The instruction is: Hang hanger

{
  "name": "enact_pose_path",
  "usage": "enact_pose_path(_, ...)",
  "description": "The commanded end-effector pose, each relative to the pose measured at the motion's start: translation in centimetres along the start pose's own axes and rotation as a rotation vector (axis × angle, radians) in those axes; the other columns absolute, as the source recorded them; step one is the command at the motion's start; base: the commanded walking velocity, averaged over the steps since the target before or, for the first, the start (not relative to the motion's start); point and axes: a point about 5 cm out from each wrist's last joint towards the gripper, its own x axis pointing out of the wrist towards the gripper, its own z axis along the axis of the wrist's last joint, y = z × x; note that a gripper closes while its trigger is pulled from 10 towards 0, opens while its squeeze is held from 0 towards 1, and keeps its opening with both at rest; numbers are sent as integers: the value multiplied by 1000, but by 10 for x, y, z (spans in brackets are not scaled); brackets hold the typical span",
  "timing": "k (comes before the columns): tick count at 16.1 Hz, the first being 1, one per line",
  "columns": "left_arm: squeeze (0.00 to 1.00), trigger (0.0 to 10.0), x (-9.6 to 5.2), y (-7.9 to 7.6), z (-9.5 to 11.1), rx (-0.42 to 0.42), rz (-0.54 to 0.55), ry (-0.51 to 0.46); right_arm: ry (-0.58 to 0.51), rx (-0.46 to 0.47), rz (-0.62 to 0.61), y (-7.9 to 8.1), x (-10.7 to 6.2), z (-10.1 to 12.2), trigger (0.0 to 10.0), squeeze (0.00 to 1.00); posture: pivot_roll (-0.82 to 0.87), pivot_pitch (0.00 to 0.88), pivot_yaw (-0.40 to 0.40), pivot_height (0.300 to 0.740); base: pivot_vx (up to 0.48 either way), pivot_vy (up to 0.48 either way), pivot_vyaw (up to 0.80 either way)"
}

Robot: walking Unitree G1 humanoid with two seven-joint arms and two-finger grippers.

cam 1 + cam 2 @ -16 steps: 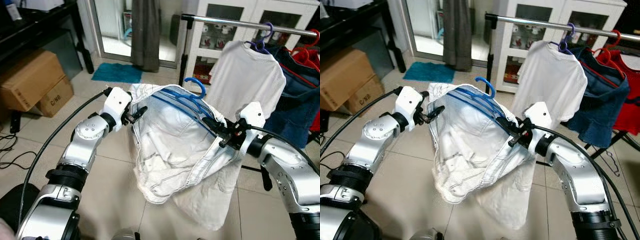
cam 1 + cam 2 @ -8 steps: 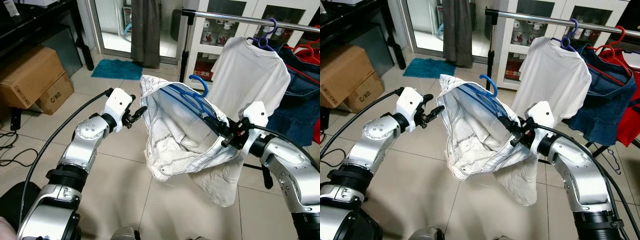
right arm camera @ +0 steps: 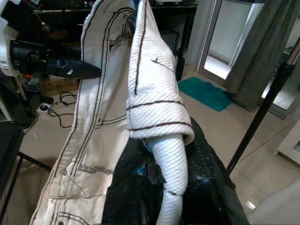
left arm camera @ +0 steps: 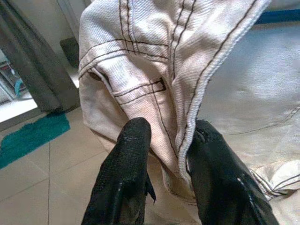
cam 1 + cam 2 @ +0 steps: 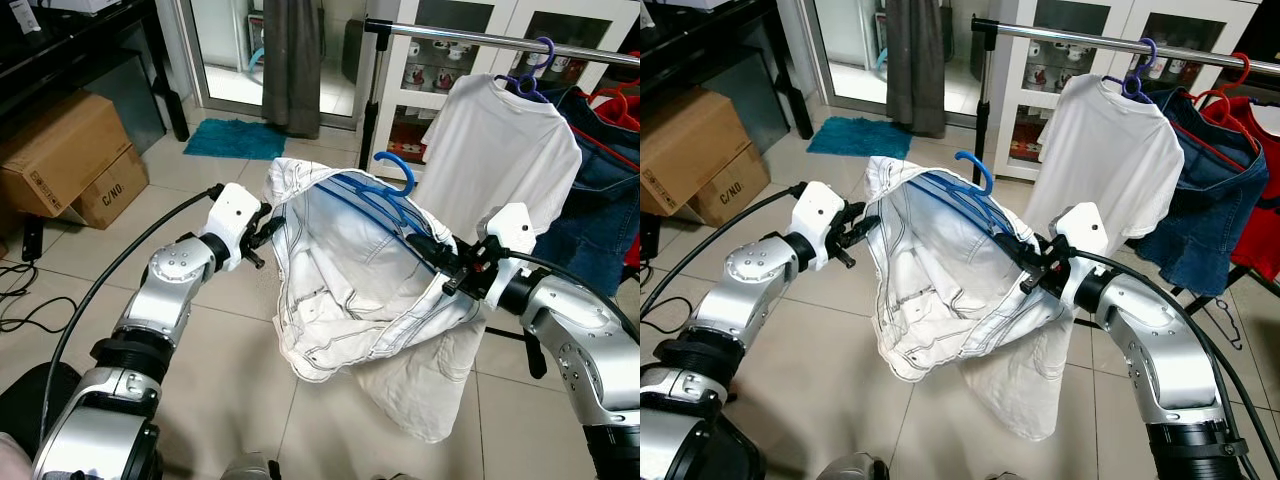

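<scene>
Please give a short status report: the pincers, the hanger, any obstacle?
Left pincer at waistband of white jeans. Right pincer shut on blue hanger. Rail ahead, white T-shirt already hanging there.
</scene>
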Motion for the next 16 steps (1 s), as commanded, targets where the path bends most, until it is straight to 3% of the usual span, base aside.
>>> enact_pose_path(1,0,0,0,4,1,4,0,5,-69,-34,20,2,-3,17,0,0,2,0,3,740,0,0,0)
enact_pose_path(6,0,0,-4,21,6,35,13,11,-62,-33,22,3,-5,15,0,0,3,0,17,740,0,0,0)
enact_pose_path(10,0,0,-15,44,21,139,-26,10,-1,-79,35,3,-4,11,0,0,7,0,20,740,0,0,0)
enact_pose_path(13,0,0,-22,55,37,204,-91,-8,82,-161,39,0,-1,9,0,0,10,0,8,740,0,0,0)
enact_pose_path(16,0,0,-32,64,61,311,-213,-16,202,-301,100,4,7,8,0,0,10,0,-4,740,0,0,0)
